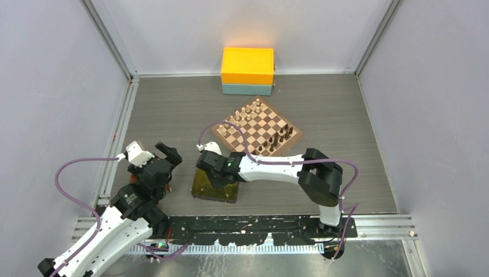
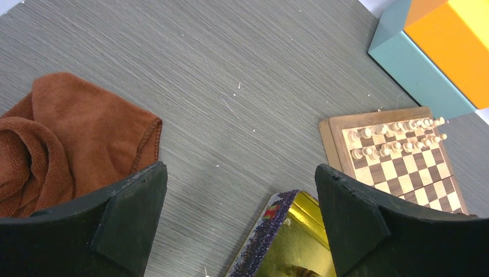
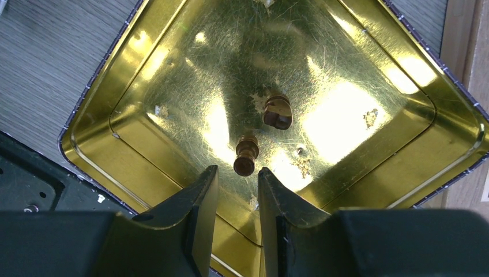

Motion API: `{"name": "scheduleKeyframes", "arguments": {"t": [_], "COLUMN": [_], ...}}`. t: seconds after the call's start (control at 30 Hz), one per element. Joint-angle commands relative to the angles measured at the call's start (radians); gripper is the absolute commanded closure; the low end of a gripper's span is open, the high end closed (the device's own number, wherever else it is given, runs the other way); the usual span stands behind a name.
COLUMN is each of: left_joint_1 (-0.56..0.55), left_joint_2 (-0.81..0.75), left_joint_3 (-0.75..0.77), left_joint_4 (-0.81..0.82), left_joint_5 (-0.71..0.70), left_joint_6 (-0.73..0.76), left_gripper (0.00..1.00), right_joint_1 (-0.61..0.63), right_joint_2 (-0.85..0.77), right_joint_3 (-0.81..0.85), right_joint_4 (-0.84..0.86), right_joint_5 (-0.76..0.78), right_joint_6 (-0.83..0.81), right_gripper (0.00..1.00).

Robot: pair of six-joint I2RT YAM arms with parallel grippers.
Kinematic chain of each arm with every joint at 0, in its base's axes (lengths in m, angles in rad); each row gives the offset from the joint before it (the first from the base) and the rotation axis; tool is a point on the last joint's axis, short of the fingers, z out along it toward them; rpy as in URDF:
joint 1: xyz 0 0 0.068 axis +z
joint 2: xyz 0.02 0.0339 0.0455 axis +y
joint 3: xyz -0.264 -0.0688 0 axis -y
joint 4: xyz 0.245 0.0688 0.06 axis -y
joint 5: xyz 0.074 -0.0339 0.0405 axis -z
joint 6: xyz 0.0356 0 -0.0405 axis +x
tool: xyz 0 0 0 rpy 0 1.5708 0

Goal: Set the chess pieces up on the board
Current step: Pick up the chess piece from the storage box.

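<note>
- your right wrist camera looks into the shiny gold square tray (image 3: 95,130): two dark-brown wooden chess pieces (image 3: 246,156) stand upright on its floor, one just ahead of the fingertips, the farther piece (image 3: 278,111) a little past it, the two not touching
- the right gripper (image 3: 236,173) hovers over that tray with its fingers drawn near each other, a narrow gap between them and nothing in it; you cannot tell whether the tips touch the tray floor
- from the top camera the right wrist covers most of the tray and hides the pieces in it
- the top camera gives you the square checkered wooden chessboard (image 1: 260,122) whole, set cornerwise beyond the tray, with dark-brown chessmen (image 1: 278,138) standing along its near-right side and pale beige chessmen (image 1: 243,111) along the far-left; which piece is which is too small to tell
- only the left wrist camera shows the rust-brown cloth (image 2: 75,138) crumpled on the grey table (image 2: 230,69) beside the left gripper (image 2: 240,173), whose fingers stand spread wide around nothing
- in that view the board is cut off behind the right finger, and the orange-and-teal box (image 2: 438,52) is clipped at the corner
</note>
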Motion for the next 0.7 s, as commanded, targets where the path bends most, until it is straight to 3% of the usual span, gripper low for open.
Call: {"name": "scheduleKeyframes", "arguments": {"t": [0.0,0.67], "left_joint_1": [-0.005,-0.004], "left_joint_2": [-0.010,0.001], "left_joint_3": [-0.003,-0.002], "left_joint_4": [0.010,0.017], "left_joint_5": [-0.037,-0.031], "left_joint_6": [-0.016,-0.016], "left_gripper": [0.00,0.00], "right_joint_1": [0.006,0.005], "right_joint_2": [0.004,-0.180], "right_joint_3": [0.021,0.012], "right_joint_4": [0.026,-0.064], "right_joint_5": [0.004,0.161], "right_joint_6": [0.015,-0.010], "right_gripper": [0.62,0.62]}}
